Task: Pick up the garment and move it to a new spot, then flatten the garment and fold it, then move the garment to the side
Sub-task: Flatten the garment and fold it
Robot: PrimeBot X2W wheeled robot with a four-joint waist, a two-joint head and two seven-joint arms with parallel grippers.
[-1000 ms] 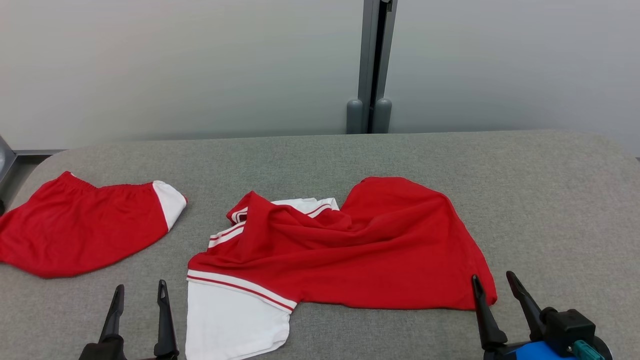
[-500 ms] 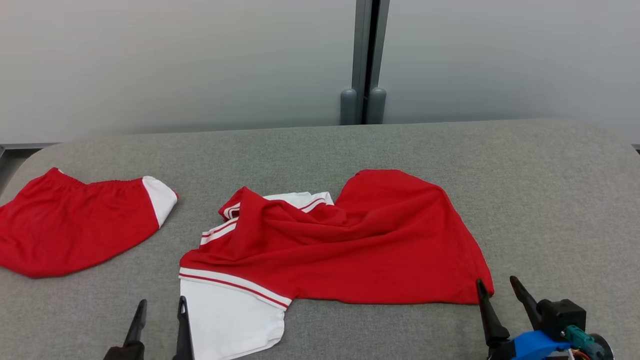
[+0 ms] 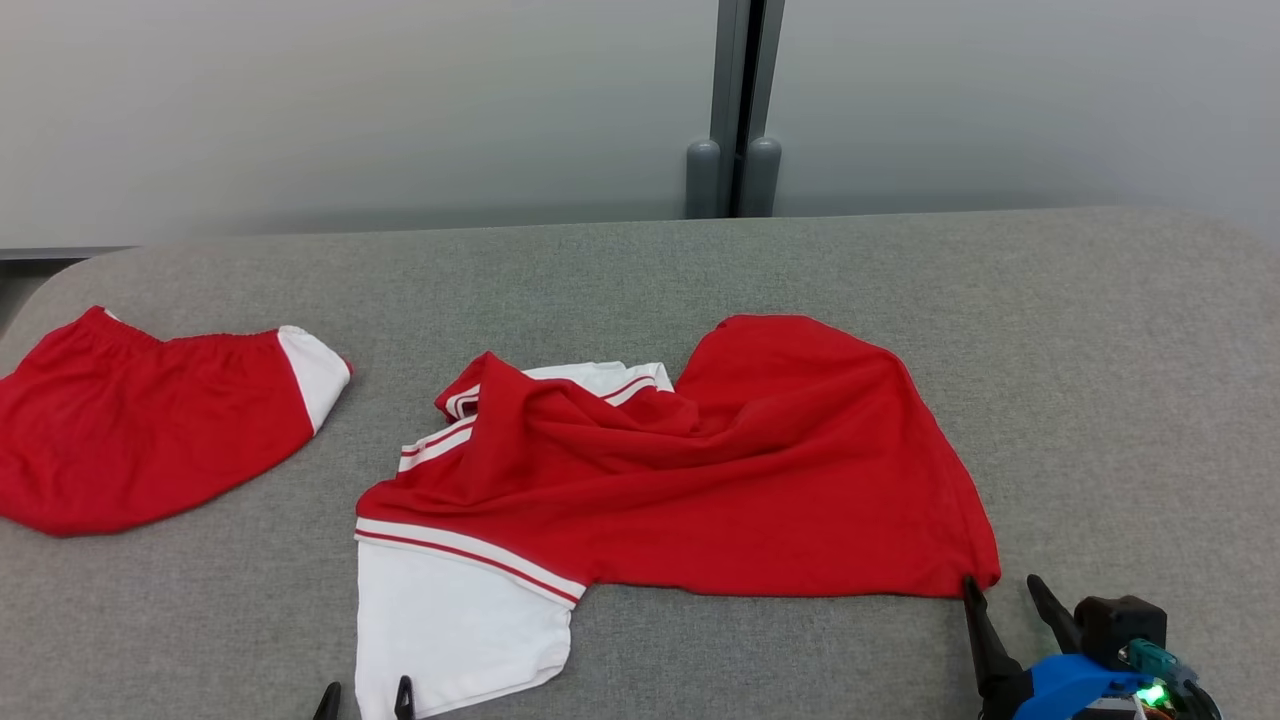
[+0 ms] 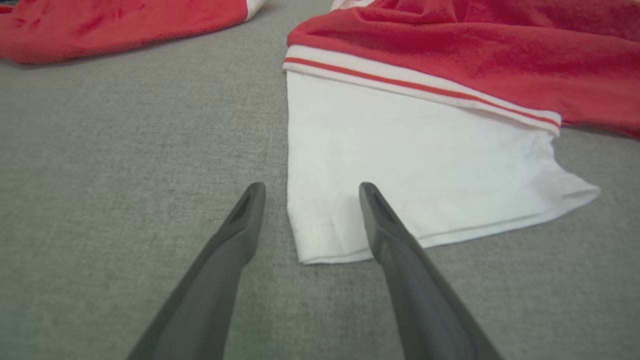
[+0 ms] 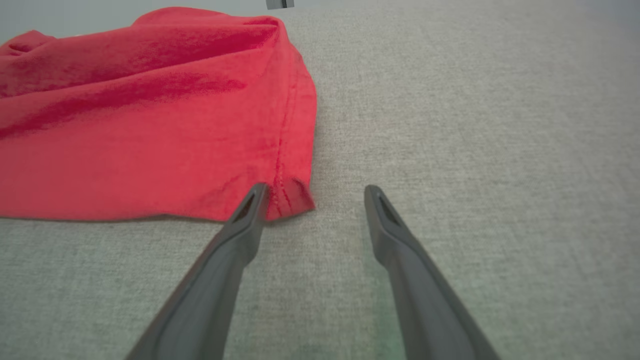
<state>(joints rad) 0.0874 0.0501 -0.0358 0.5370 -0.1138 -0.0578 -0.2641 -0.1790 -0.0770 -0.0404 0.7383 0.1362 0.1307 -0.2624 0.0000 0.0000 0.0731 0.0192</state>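
You have nothing done yet, I judge: the crumpled red-and-white jersey shirt lies unflattened and unfolded at the middle of the grey fabric table. Both pincers gape empty: the left gripper at the shirt's seven o'clock white sleeve, the right gripper at its five o'clock hem corner.

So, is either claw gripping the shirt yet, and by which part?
Nothing is held. The left claw stands open at the white sleeve, the right claw open at the red hem corner of the shirt; neither has closed on fabric.

Red shorts lie at the grey table's left end, before a pale wall.
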